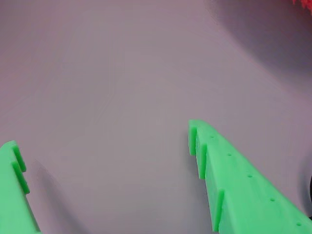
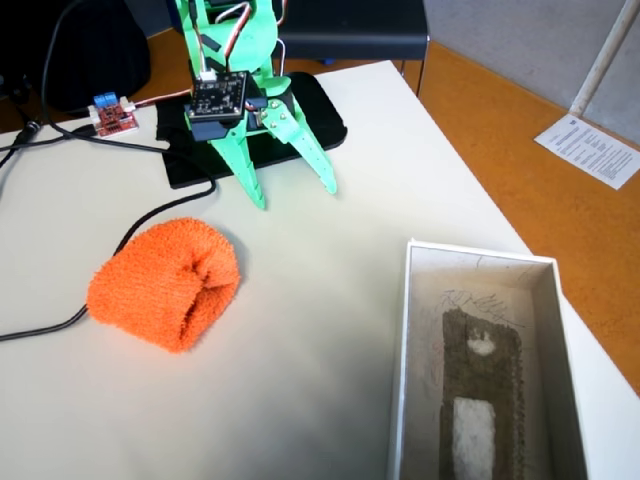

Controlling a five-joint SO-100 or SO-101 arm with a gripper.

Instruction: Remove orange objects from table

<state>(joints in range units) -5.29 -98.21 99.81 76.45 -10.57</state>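
Note:
The orange fuzzy bundle (image 2: 165, 283) lies on the off-white table (image 2: 330, 215) at the left in the fixed view, rolled with a fold in its middle. My green gripper (image 2: 295, 196) hangs open and empty above the table, behind and to the right of the bundle, apart from it. In the wrist view the gripper (image 1: 102, 146) is open over bare tabletop (image 1: 122, 73). Only a thin reddish-orange sliver of the bundle (image 1: 303, 2) shows at the top right corner.
A white rectangular box (image 2: 480, 256) with a grey scuffed inside stands at the front right. A black cable (image 2: 150, 222) runs past the bundle. A small red circuit board (image 2: 113, 118) and the arm's black base plate (image 2: 320, 125) are at the back. The table edge runs along the right.

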